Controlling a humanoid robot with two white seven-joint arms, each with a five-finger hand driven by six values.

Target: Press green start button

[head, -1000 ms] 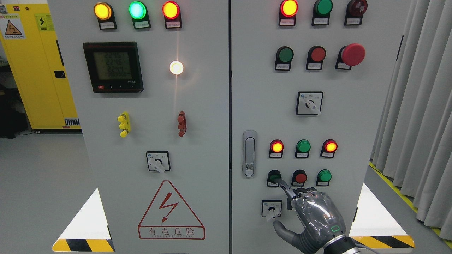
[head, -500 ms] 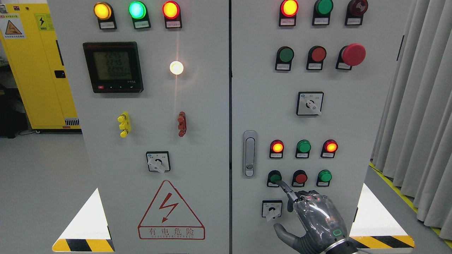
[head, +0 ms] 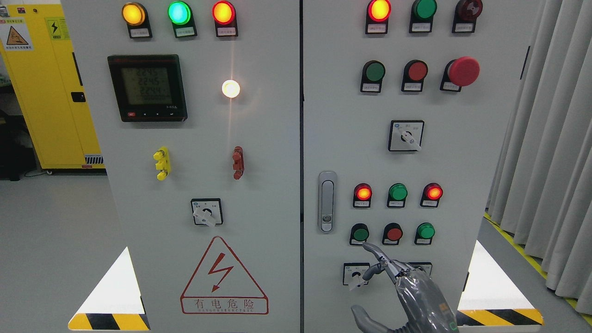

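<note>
Now my right hand [head: 407,286] points, index finger [head: 373,251] extended, other fingers curled, gripping nothing. Green start button [head: 360,234] sits just off the fingertip at eleven o'clock. Press squarely, avoiding the red button [head: 393,233].

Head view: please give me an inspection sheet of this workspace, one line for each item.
Surface: grey cabinet, two doors, shut; handle on right door.
Job's things: green button, untouched now.
Clutter: nothing seen.
Grippers: right hand, index finger extended, tip just below the green button; left not in view.
Cables: nothing seen.
Surroundings: yellow locker at left, curtain at right, meter lit, red mushroom button.
</note>
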